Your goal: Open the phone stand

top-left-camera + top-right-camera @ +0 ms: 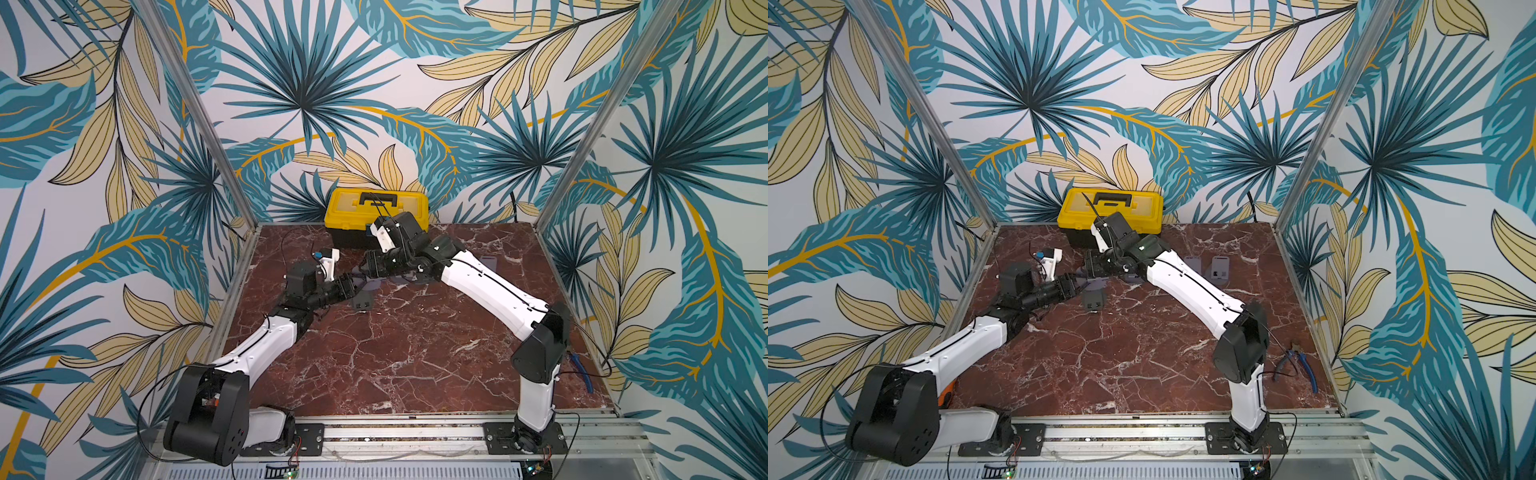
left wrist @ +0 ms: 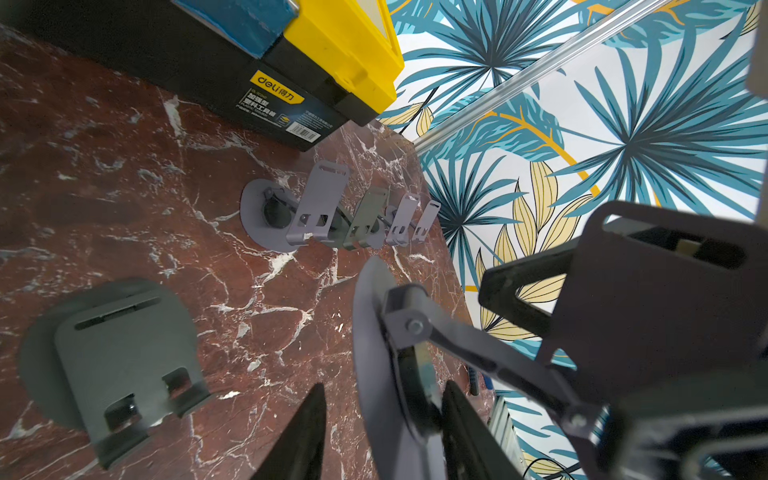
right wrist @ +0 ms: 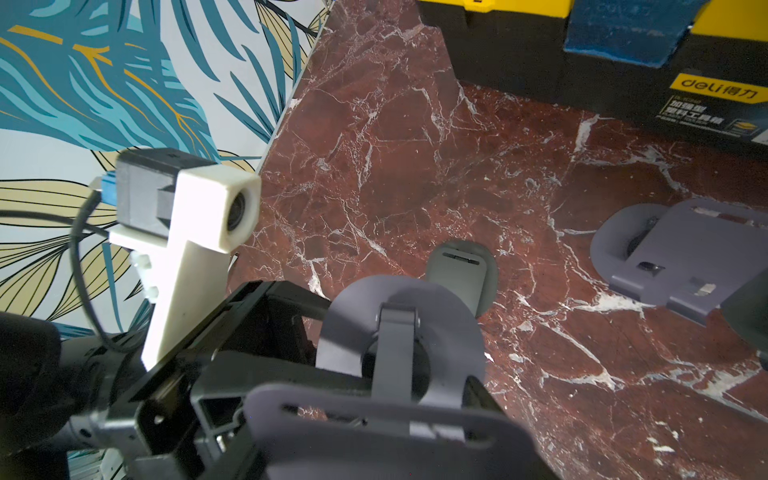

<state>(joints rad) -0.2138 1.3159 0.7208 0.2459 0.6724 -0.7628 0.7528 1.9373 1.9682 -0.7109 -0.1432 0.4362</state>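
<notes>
A grey phone stand (image 1: 371, 284) hangs above the marble table between both grippers. My right gripper (image 3: 374, 415) is shut on its flat plate (image 3: 374, 432), seen from the left wrist as a dark panel (image 2: 665, 299). The hinged arm (image 2: 478, 353) runs from that plate to the round base (image 2: 374, 332). That base stands edge-on between the fingers of my left gripper (image 2: 384, 386). It rests against one finger (image 2: 465, 428), with a gap to the other (image 2: 299, 436), so this gripper is open around it. In both top views the grippers (image 1: 352, 286) (image 1: 1073, 284) meet left of centre.
A folded dark grey stand (image 1: 362, 300) (image 2: 120, 353) lies on the table just below the grippers. Several unfolded stands (image 2: 316, 208) (image 1: 1220, 270) line up towards the right wall. A yellow and black toolbox (image 1: 376, 208) sits at the back. Blue-handled pliers (image 1: 1304, 361) lie near the right arm's base.
</notes>
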